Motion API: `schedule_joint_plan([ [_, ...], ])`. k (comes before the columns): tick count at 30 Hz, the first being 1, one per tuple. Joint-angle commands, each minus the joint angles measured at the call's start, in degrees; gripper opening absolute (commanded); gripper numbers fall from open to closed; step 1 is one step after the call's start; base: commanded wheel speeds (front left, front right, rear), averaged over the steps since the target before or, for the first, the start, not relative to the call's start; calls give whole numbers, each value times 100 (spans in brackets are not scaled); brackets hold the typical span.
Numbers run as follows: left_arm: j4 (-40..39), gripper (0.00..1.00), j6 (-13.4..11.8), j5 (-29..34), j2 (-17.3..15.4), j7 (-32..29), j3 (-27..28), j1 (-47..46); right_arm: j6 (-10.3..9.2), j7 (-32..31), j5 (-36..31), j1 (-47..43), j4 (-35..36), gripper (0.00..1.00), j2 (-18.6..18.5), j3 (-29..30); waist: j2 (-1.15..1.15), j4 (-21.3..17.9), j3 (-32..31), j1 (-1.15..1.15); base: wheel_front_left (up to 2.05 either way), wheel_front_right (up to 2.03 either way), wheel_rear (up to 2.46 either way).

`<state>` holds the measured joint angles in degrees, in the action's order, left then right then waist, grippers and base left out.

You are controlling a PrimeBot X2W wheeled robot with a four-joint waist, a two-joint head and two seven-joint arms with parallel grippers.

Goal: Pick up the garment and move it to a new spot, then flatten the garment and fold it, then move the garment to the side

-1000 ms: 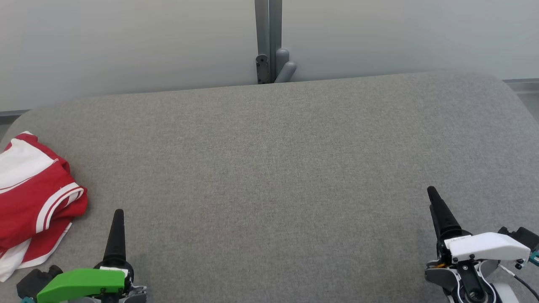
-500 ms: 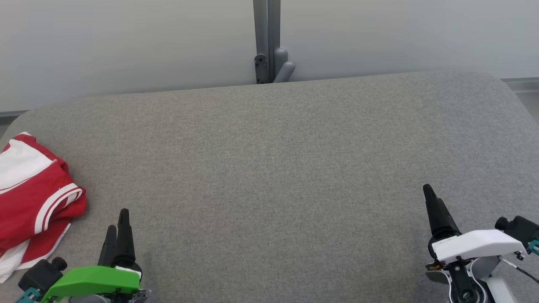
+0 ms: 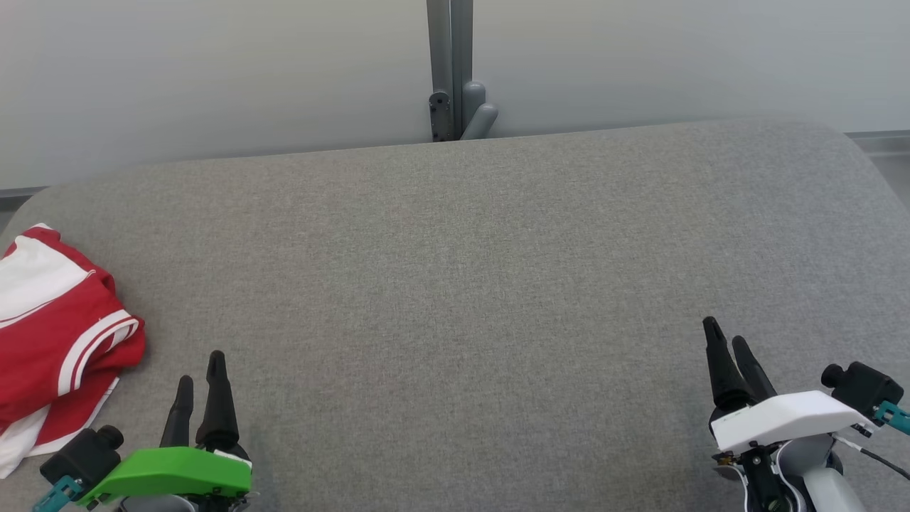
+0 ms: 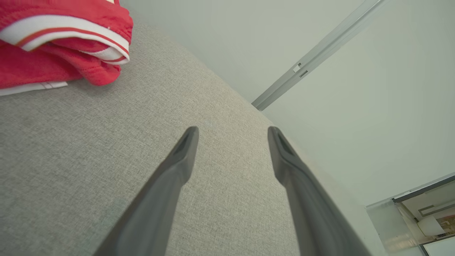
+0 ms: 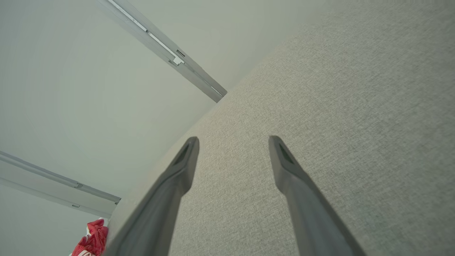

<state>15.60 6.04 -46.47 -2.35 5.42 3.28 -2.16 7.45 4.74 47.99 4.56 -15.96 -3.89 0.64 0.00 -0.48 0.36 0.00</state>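
The garment (image 3: 57,334) is red with white panels and stripes, lying bunched at the far left of the grey padded surface (image 3: 462,284). My left gripper (image 3: 200,368) hovers at the lower left, open and empty, a short way right of the cloth. In the left wrist view the garment (image 4: 57,42) fills the upper left corner, clear of the left gripper (image 4: 233,131). My right gripper (image 3: 725,334) stands open and empty at the lower right, far from the cloth. In the right wrist view the right gripper (image 5: 233,140) points over bare fabric, with a scrap of the garment (image 5: 90,243) at the bottom left.
A grey post with a bracket (image 3: 455,107) stands behind the surface's far edge, against a pale wall (image 3: 213,71). The surface's rounded corners fall away at far left and far right. Wide bare fabric lies between the two grippers.
Both wrists have rolled, so each gripper now shows two separate fingers instead of one. The right gripper has drifted slightly left. The garment has not moved.
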Motion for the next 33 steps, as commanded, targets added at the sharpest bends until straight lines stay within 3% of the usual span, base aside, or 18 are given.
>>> schedule_joint_plan([
  [1, -64, 100, -19, 145, -40, 61, -16, -110, 3, 64, -163, 113, 37, 100, -32, -33, 0, 0, 0, 0, 0, 0, 0],
  [33, -12, 100, -234, 2142, -57, 525, -152, -141, 4, 564, -2730, 64, 167, 100, -39, -67, 0, -23, 27, 0, 0, 0, 0],
])
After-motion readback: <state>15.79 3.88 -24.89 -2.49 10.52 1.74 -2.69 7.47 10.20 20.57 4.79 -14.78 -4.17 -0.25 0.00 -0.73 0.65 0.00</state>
